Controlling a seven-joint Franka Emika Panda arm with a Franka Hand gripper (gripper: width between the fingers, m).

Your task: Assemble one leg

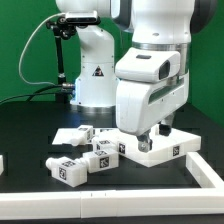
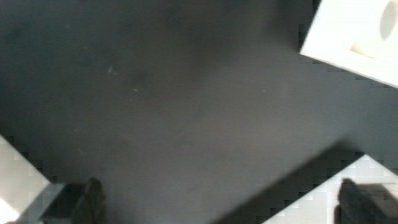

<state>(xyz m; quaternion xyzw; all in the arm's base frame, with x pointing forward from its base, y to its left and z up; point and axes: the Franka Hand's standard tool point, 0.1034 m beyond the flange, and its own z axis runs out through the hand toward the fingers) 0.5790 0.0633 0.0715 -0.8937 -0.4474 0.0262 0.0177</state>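
Several legs, small white blocks with black-and-white tags, lie in a cluster on the black table in the exterior view; the nearest leg (image 1: 71, 169) is at the front, another (image 1: 101, 158) lies beside it, and a third (image 1: 104, 143) lies behind. My gripper (image 1: 153, 138) hangs low over the near edge of the large flat white square piece (image 1: 170, 150), to the exterior view's right of the legs. In the wrist view the gripper (image 2: 222, 205) is open and empty, with black table between the fingertips (image 2: 79, 202). No leg shows in the wrist view.
The robot base (image 1: 95, 75) stands behind the parts. A white part (image 1: 208, 176) lies at the front right of the exterior view, and another white bit (image 1: 2, 163) at its left edge. White corners show in the wrist view (image 2: 356, 40).
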